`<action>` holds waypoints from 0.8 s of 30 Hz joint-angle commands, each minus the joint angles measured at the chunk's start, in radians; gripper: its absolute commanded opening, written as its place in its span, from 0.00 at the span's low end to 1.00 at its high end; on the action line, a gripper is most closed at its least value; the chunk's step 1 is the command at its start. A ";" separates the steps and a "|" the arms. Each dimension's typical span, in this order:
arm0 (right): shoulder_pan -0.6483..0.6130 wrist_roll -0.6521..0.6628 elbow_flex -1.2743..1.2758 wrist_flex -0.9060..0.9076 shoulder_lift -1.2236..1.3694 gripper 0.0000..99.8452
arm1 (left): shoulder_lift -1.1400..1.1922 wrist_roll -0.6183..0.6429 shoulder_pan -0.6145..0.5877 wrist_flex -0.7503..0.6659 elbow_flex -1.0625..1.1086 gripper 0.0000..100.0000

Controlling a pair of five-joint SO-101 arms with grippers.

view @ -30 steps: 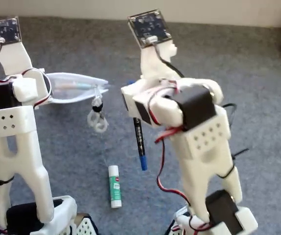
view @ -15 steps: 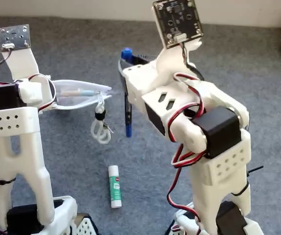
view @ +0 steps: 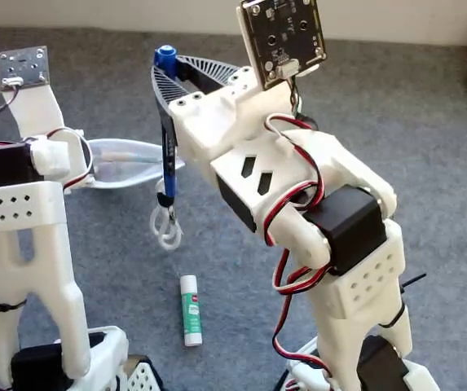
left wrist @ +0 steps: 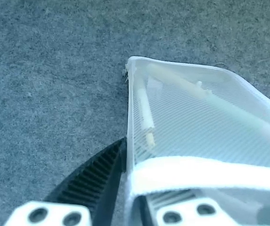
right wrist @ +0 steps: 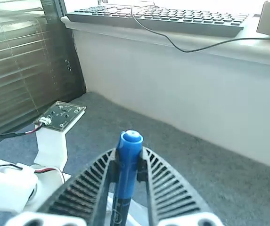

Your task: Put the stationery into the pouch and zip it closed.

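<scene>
Above the grey carpet (view: 429, 163), left of centre, the left end effector (left wrist: 131, 188) is clenched on the edge of the mesh pouch (view: 123, 159), whose mouth opens upward. The right end effector (view: 168, 81) is raised near the right end of that mouth, grasping a blue pen (view: 166, 155) near its cap, so the pen hangs nearly upright with its tip low.

The main risk is angle. The pouch hangs upright with a narrow mouth, and a tilted pen would likely hit the rim or shove the pouch rather than slide in. A hard push could pull the mesh from the left grasp. A loose hold near the cap could let the pen swing or slip.

A glue stick (view: 191, 309) lies nearer, not yet packed. The zipper ring (view: 166, 228) dangles by the pen tip and could snag it.
</scene>
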 commanded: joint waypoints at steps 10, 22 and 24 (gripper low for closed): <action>-0.013 0.006 0.085 -0.128 -0.031 0.01 | -0.030 -0.008 0.024 -0.021 -0.002 0.01; -0.015 0.005 0.348 -0.449 -0.042 0.01 | -0.030 -0.008 0.024 -0.021 -0.001 0.01; -0.016 0.003 0.346 -0.447 -0.044 0.01 | -0.030 -0.008 0.024 -0.021 -0.001 0.01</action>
